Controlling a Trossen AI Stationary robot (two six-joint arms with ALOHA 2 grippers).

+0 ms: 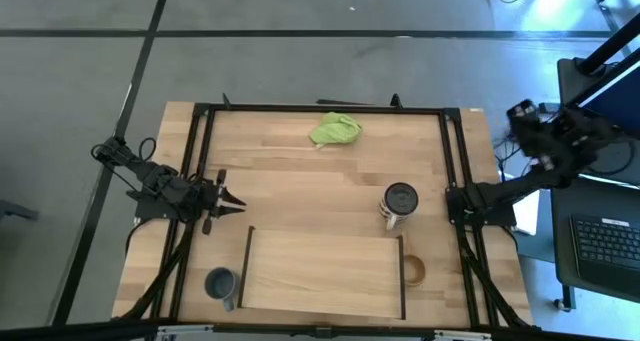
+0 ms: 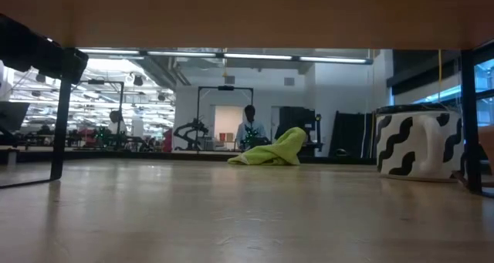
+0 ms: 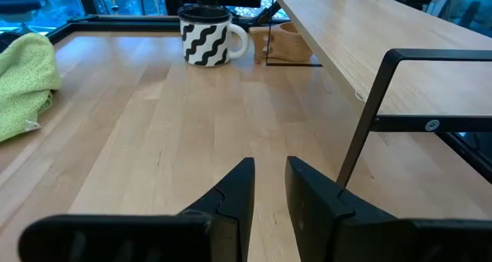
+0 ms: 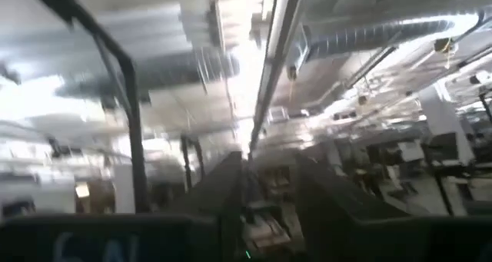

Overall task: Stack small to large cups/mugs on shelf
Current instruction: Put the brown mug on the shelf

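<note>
Three cups sit off the shelf [image 1: 320,271]; my left hand [image 1: 232,200] hovers part-open, empty; right hand's [image 1: 522,114] grip, I cannot tell.

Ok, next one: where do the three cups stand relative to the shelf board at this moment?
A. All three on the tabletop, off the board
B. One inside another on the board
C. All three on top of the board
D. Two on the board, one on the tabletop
A: in the high view the shelf carries nothing, with the blue-grey mug off its left end, the tan cup off its right end and the white mug beyond its far right corner.
</note>
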